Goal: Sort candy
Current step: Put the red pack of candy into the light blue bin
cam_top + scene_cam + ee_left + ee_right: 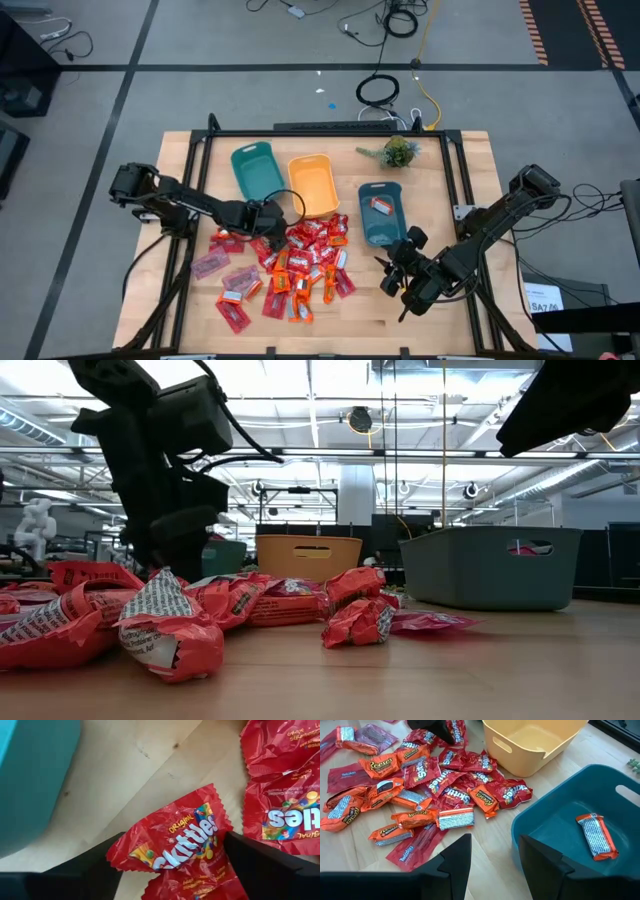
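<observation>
Near the middle of the table, the left gripper is down at the far-left edge of the candy pile, just in front of the teal bin. Its wrist view shows a red Skittles packet lying flat on the wood between the two dark fingers. Jaws stand apart on either side of the packet, not clamped on it yet, nothing lifted. Step in hand looks like the pick: closing in on one red packet.

Candy otherwise: most of it heaped mid-table toward the front edge, reds and orange Reese's mixed, pale pink packets at the left side of the pile. One orange-ended candy already lies in the blue-grey bin right of the pile. Orange bin shows empty in the right wrist view.

Right gripper waits off the pile toward the front-right, fingers part-open, holding nothing.

Next move, my read: finish the squeeze on the Skittles packet, lift clear without dragging the neighbouring red packets that lie close beside it, then carry to whichever bin takes reds. The wrapper is thin, flat and slick, so a slip is likely.
</observation>
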### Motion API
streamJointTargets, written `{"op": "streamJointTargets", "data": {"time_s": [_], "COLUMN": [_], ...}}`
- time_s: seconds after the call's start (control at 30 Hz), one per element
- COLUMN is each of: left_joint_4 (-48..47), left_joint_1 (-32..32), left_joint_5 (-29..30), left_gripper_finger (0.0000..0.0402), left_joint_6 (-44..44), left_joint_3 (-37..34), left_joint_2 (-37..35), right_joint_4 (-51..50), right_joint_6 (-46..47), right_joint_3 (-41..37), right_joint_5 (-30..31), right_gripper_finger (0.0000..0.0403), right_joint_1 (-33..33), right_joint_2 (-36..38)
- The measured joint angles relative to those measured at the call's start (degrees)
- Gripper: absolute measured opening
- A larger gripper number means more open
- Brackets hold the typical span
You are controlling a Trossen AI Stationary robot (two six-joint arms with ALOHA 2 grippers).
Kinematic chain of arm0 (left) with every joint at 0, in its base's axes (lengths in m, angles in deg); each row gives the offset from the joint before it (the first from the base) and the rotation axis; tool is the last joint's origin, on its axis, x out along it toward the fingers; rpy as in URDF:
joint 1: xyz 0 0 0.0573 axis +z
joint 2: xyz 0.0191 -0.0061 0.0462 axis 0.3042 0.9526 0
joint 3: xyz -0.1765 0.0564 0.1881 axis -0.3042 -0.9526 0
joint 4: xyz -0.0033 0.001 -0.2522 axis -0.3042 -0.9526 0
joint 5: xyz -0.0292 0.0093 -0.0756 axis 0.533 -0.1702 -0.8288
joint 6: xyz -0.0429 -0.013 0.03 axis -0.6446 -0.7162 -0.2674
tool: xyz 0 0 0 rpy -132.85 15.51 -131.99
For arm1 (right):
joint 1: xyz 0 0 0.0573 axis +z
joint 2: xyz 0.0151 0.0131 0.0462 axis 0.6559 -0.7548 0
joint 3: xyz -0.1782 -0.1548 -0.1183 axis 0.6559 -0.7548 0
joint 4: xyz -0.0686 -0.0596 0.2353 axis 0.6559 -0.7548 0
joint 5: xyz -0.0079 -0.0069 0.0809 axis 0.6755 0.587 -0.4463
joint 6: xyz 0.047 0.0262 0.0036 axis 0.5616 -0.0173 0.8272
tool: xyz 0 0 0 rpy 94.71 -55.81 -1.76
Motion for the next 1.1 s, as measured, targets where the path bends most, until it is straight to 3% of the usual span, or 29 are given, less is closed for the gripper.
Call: {"op": "streamJointTargets", "data": {"time_s": [0.3, 0.73, 0.9, 1.1], "left_joint_4": [-0.2, -10.6, -10.5, -12.2], "left_joint_1": [0.0, 0.0, 0.0, 0.1], "left_joint_5": [-2.8, -2.8, -2.6, -1.1], "left_gripper_finger": [0.0236, 0.0115, 0.0068, 0.0037], "left_joint_6": [0.3, 3.5, 5.7, 9.4], "left_joint_3": [3.4, 8.3, 8.5, 8.5], "left_joint_2": [0.0, -0.8, -5.6, -16.7], "right_joint_4": [0.0, 0.0, 0.0, 0.0], "right_joint_6": [-0.1, -0.1, 0.0, 0.0], "right_joint_3": [0.0, 0.0, 0.0, 0.0], "right_joint_5": [0.0, 0.0, 0.0, 0.0], "right_gripper_finger": [0.0155, 0.0155, 0.0155, 0.0155], "right_joint_1": [0.0, 0.0, 0.0, 0.0], "right_joint_2": [0.0, 0.0, 0.0, 0.0]}}
